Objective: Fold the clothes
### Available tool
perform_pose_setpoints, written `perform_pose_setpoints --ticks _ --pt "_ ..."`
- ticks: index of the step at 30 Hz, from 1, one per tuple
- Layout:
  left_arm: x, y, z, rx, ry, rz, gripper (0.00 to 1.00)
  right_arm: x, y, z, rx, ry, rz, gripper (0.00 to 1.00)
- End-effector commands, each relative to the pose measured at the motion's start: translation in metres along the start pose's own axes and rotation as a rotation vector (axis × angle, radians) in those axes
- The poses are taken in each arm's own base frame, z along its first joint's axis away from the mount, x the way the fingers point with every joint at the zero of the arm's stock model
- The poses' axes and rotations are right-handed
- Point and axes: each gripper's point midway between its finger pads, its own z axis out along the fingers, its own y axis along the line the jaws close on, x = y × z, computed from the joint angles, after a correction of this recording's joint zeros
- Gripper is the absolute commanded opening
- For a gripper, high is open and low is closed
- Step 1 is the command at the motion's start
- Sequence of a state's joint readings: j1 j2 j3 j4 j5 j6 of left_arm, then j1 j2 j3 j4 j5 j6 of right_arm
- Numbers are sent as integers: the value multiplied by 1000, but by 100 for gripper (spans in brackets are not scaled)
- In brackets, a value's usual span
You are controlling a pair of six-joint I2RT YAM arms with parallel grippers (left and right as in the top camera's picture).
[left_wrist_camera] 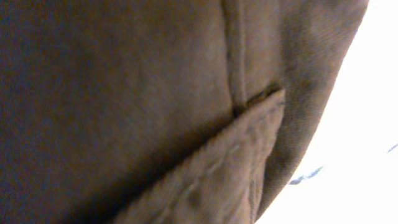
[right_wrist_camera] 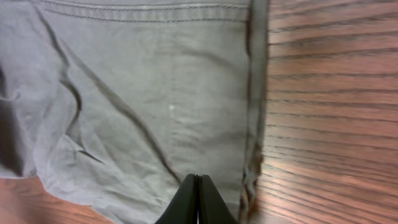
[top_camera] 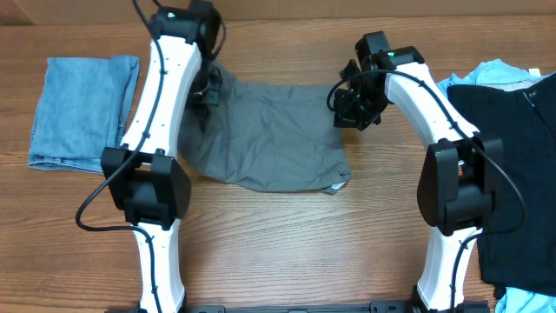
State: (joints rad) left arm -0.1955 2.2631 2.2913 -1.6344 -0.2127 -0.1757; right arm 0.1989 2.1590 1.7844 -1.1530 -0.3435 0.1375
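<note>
Left gripper (top_camera: 207, 90) seemingly buried in grey shorts (top_camera: 269, 130), black garment (top_camera: 521, 174) cropped

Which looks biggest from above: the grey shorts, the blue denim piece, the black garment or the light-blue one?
1. black garment, though it runs off the picture
2. grey shorts, a close second
3. blue denim piece
4. light-blue garment, mostly covered

grey shorts (top_camera: 269, 130); black garment (top_camera: 512, 174); light-blue garment (top_camera: 495, 74); blue denim piece (top_camera: 78, 109); brown wood-grain table (top_camera: 304, 252).
</note>
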Motion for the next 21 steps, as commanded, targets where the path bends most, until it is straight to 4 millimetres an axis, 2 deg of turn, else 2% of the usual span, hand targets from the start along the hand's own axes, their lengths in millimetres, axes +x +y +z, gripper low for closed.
perform_pose_setpoints --ticks 1,7,11,21 --pt "1 -16 -14 -31 -35 64 8 -9 -12 -24 33 -63 -4 4" --pt "8 -56 -22 -29 -56 157 9 -9 -34 -29 60 -61 29 4" --pt "11 -78 -27 -26 -78 211 11 -5 -39 -27 59 -44 40 4" --pt "1 -108 -33 17 -159 220 7 18 -46 14 0 12 57 4"
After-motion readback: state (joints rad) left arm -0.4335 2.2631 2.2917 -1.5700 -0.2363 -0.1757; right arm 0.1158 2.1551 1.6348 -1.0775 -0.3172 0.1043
